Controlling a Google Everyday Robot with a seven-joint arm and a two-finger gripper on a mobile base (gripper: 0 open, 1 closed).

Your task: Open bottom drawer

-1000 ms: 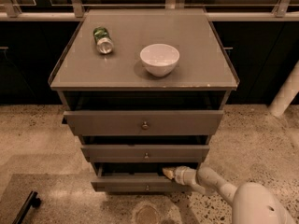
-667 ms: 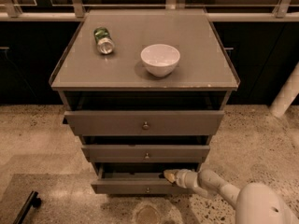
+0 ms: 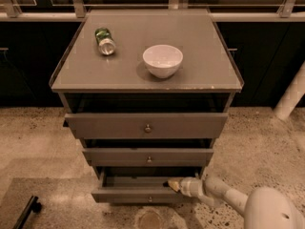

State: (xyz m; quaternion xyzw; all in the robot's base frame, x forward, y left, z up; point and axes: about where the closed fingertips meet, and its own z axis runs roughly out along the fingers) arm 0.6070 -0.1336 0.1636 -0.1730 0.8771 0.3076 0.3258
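The bottom drawer (image 3: 138, 194) is the lowest grey drawer of the cabinet, with a small round knob (image 3: 149, 199) at its centre. It stands pulled out a little, with a dark gap showing above its front. My gripper (image 3: 169, 184) reaches in from the lower right on a white arm (image 3: 224, 197). Its tip sits at the top edge of the bottom drawer's front, right of centre, inside the gap.
The middle drawer (image 3: 148, 156) and the top drawer (image 3: 147, 125) also stand slightly out. On the cabinet top lie a green can (image 3: 105, 41) on its side and a white bowl (image 3: 163, 60). A white post (image 3: 290, 99) stands at right. A dark object (image 3: 26, 213) lies at the lower left floor.
The gripper tip has shifted slightly outward with the bottom drawer. The drawer is open further than before.
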